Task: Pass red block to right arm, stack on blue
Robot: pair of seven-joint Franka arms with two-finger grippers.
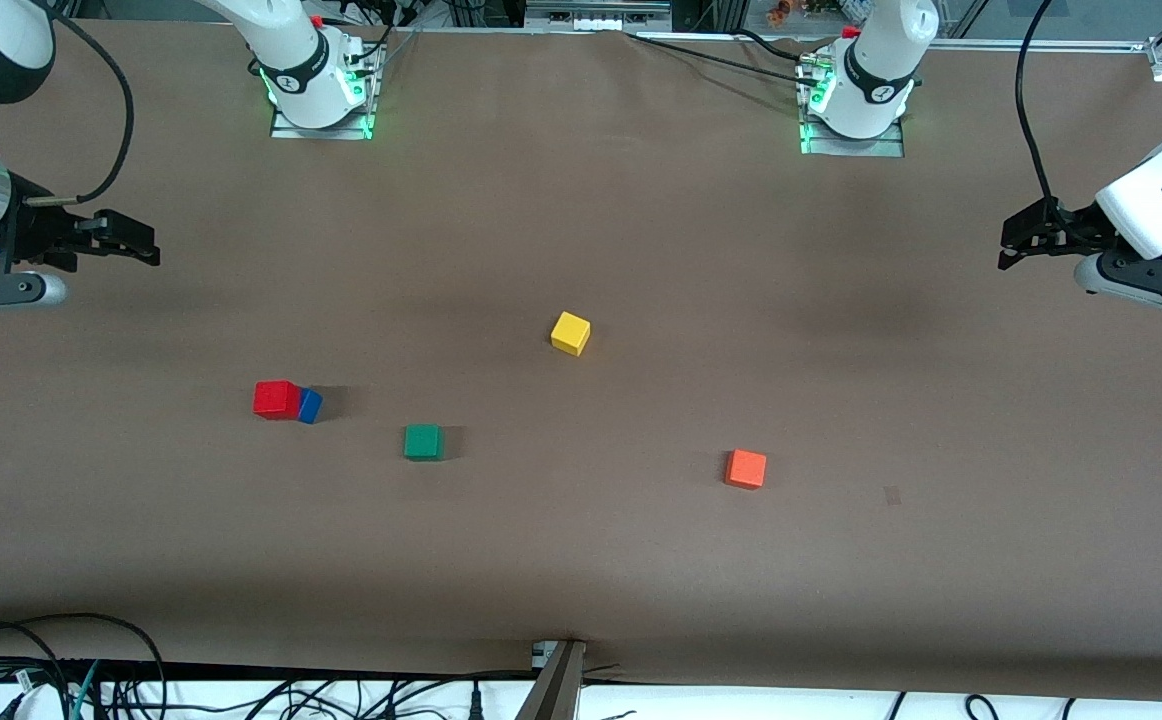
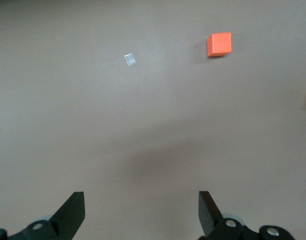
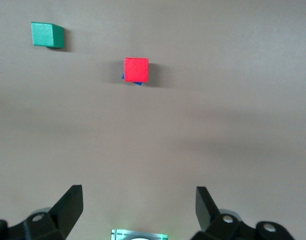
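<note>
The red block [image 1: 276,398] rests on the blue cube [image 1: 311,405], which peeks out from under it, toward the right arm's end of the table. In the right wrist view the red block [image 3: 136,69] covers nearly all of the blue cube [image 3: 134,82]. My right gripper [image 1: 146,245] is open and empty, up in the air at its own end of the table, well away from the stack; its fingers [image 3: 70,202] stand wide apart. My left gripper [image 1: 1009,245] is open and empty, raised at the left arm's end of the table; its fingers [image 2: 73,210] are wide apart.
A green cube [image 1: 423,441] lies beside the stack, toward the table's middle, and also shows in the right wrist view [image 3: 47,35]. A yellow cube [image 1: 570,332] lies mid-table. An orange cube [image 1: 746,468] lies nearer the front camera, seen in the left wrist view [image 2: 219,44].
</note>
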